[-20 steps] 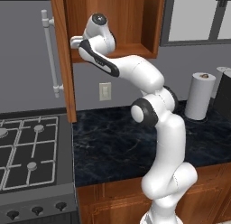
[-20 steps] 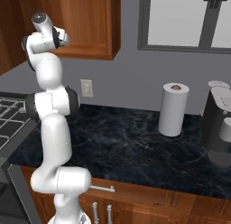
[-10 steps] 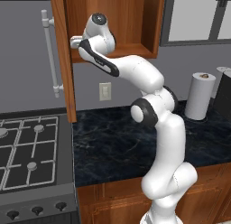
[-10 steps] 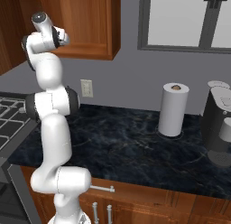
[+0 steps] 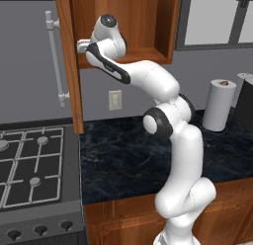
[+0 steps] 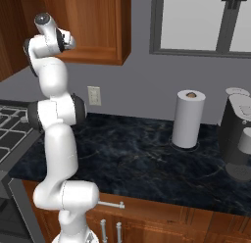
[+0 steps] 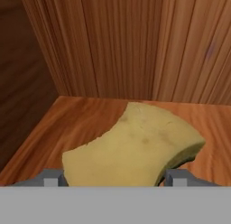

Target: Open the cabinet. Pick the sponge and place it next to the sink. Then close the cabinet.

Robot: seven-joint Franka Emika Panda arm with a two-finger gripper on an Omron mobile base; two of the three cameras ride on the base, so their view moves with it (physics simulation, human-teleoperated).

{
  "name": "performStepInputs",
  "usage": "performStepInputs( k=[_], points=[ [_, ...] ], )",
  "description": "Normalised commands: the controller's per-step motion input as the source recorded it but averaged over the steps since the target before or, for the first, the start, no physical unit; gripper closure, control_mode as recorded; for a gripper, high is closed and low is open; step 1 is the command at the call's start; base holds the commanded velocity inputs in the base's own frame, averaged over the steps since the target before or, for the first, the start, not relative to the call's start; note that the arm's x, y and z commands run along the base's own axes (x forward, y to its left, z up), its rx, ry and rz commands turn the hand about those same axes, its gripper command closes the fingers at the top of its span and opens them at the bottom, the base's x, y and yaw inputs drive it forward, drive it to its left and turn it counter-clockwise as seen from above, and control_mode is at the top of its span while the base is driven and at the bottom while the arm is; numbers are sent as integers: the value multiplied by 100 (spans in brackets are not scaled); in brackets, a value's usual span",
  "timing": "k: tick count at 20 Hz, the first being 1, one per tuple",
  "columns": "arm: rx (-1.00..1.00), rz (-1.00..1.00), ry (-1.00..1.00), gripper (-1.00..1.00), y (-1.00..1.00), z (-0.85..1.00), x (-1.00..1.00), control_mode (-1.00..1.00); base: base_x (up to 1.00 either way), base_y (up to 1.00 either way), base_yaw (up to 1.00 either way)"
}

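The reddish-brown cabinet (image 5: 143, 21) hangs on the wall with its door (image 5: 66, 66) swung open to the left, the silver bar handle (image 5: 54, 56) on its outer face. The arm reaches up so that my gripper (image 5: 84, 44) is inside, at the shelf's left end. In the hand view the yellow sponge (image 7: 135, 146) lies on the wooden shelf (image 7: 67, 114), right in front of my gripper (image 7: 115, 180). It sits between the two fingertips (image 7: 52, 178), which stand open at its sides, the left one at its edge and the right one a sliver off. The sink is out of view.
A black stone counter (image 5: 123, 160) runs below the cabinet, with a gas stove (image 5: 29, 165) to its left. A paper towel roll (image 6: 188, 117) and a dark coffee machine (image 6: 238, 139) stand at the counter's right. A wall outlet (image 5: 114, 99) sits under the cabinet.
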Motion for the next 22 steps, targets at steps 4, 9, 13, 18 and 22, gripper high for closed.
performStepInputs(
  k=[4,9,13,18,22],
  points=[
    [0,0,0,100,0,0,-2,-100,0,0,0],
    [0,1,-1,100,0,0,-31,-100,0,0,0],
    [0,0,-6,100,-5,0,-59,-100,0,0,0],
    [0,0,-5,100,-16,0,-71,-100,0,0,0],
    [0,0,-8,100,-39,0,-77,-100,0,0,0]
  ],
)
